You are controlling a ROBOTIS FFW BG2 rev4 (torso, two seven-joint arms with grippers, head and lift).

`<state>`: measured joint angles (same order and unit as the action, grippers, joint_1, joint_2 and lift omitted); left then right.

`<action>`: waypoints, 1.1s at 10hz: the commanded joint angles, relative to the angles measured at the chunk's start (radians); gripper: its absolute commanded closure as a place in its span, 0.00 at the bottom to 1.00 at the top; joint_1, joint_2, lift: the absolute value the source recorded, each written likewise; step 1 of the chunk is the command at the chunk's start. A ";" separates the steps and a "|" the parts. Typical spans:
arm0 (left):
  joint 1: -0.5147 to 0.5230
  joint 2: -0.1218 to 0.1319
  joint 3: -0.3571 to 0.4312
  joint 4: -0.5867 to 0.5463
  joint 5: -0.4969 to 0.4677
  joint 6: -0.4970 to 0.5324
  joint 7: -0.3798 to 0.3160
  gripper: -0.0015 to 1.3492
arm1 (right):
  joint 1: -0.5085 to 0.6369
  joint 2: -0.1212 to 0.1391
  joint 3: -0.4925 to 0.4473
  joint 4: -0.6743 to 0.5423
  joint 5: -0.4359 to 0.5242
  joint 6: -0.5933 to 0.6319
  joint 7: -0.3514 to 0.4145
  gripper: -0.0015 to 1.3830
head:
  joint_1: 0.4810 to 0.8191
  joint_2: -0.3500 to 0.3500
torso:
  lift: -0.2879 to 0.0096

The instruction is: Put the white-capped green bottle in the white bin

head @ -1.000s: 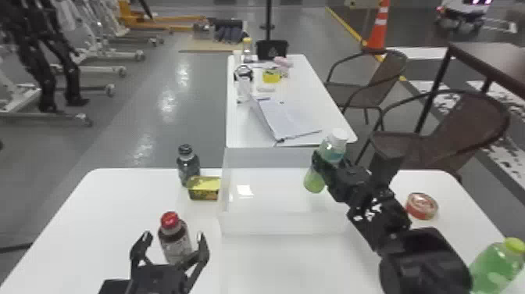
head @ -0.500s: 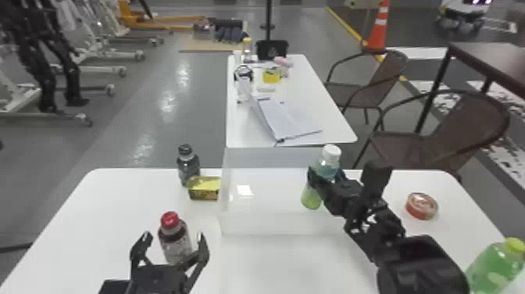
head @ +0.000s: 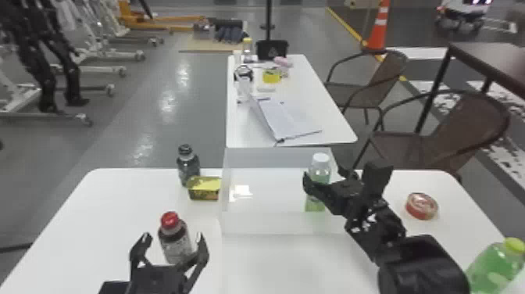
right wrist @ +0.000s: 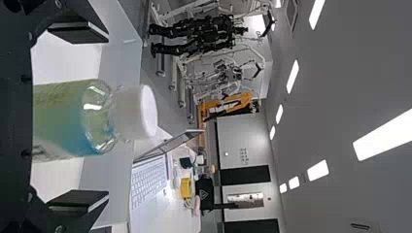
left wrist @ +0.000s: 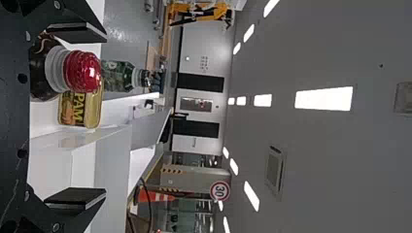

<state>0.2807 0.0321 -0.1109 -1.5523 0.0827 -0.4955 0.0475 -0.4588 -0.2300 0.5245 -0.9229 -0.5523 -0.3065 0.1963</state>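
In the head view the white-capped green bottle (head: 320,172) stands nearly upright inside the right part of the white bin (head: 269,223). My right gripper (head: 324,176) is around it with the fingers spread. In the right wrist view the bottle (right wrist: 73,119) lies between the parted fingertips of the right gripper (right wrist: 108,116), with gaps on both sides. My left gripper (head: 173,236) is parked open at the front left, beside the red-capped dark bottle (head: 175,242); the left wrist view shows that gripper (left wrist: 105,115) open, the red cap (left wrist: 82,72) near one finger.
A dark bottle (head: 188,166) and a yellow can (head: 204,188) stand left of the bin. Right of it are a red tape roll (head: 422,206) and a yellow-capped green bottle (head: 496,266). A second table (head: 332,121) with a laptop (head: 289,119) stands behind.
The white-capped bottle has moved down and to the left and straightened from its tilt. My right gripper moved with it, and its fingers now stand apart. The left arm has kept still.
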 commanded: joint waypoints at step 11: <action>0.018 -0.001 0.007 -0.006 -0.001 -0.006 0.014 0.13 | 0.631 0.041 -0.433 -0.728 0.245 0.167 -0.014 0.08 | 0.20 0.50 | 0.63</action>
<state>0.2960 0.0317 -0.1068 -1.5584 0.0826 -0.5016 0.0618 0.1273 -0.1943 0.1035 -1.6181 -0.3239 -0.1548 0.1821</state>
